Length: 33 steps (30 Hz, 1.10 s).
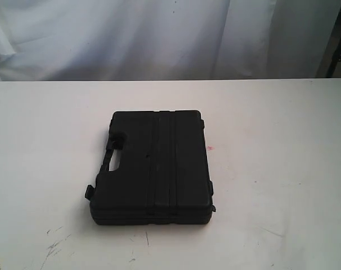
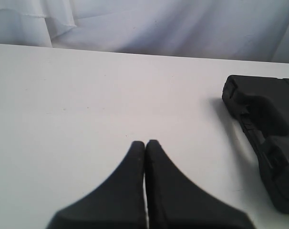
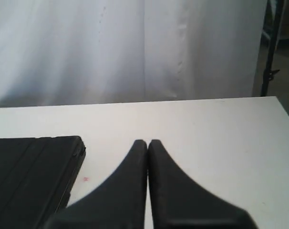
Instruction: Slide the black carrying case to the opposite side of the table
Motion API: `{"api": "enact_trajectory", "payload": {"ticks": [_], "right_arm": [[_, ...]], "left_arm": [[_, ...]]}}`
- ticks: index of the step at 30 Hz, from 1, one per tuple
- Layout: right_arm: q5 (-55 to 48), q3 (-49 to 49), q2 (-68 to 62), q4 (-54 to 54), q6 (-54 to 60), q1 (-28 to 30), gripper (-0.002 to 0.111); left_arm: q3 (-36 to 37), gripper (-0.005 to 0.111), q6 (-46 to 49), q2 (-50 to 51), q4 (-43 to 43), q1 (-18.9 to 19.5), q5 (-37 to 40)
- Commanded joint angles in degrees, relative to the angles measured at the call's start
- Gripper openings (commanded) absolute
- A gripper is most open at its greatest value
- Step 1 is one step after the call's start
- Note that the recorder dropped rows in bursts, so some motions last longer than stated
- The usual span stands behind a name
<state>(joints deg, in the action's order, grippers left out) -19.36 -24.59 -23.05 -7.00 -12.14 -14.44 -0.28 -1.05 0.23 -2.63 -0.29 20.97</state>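
A black case [image 1: 153,169] lies flat near the middle of the white table [image 1: 283,124], its handle [image 1: 113,157] toward the left edge. Bare surface runs to both side edges and the far edge. The left pincer [image 2: 145,143] and right pincer [image 3: 148,142] are clenched on nothing, each clear of the case.

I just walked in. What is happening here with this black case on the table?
Nothing is touching the case at this moment. The black carrying case lies flat with its lid up near the middle of the white table, its cut-out handle toward the left of the exterior view. The left gripper is off to the handle side and the right gripper is off to the other side. Both have their jaws closed and are apart from the case. The slide has not begun.
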Motion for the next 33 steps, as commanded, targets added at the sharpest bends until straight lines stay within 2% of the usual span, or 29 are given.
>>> {"api": "enact_trajectory", "payload": {"ticks": [1,9,14,19,21,25,30,33], "right_arm": [[0.69,2.72,7.21,0.29,1.18,3.88,0.0],[-1.89,3.35,11.83,-1.77,3.84,4.27,0.0],[-0.19,8.47,15.82,-1.22,4.67,4.27,0.0],[2.96,16.46,23.05,3.66,6.66,4.27,0.0],[4.09,19.07,23.05,10.55,13.27,4.65,0.0],[3.75,19.76,23.05,17.2,21.41,6.08,0.0],[0.02,19.76,23.05,18.56,22.96,9.88,0.0],[-0.44,20.4,23.05,18.56,22.1,10.05,0.0]], "left_arm": [[0.28,0.0,-0.12,-0.23,-0.08,-0.25,-0.53],[0.28,0.0,-0.12,-0.23,-0.08,-0.25,-0.53],[0.28,0.0,-0.12,-0.23,-0.08,-0.25,-0.53],[0.28,0.0,-0.12,-0.23,-0.08,-0.25,-0.53],[0.28,0.0,-0.1,-0.23,-0.08,-0.25,-0.53],[0.28,0.0,-0.1,-0.23,-0.08,-0.25,-0.65],[0.28,0.0,-0.1,-0.23,-0.08,-0.25,-0.65],[0.28,0.0,-0.1,-0.23,-0.08,-0.25,-0.65]]}}
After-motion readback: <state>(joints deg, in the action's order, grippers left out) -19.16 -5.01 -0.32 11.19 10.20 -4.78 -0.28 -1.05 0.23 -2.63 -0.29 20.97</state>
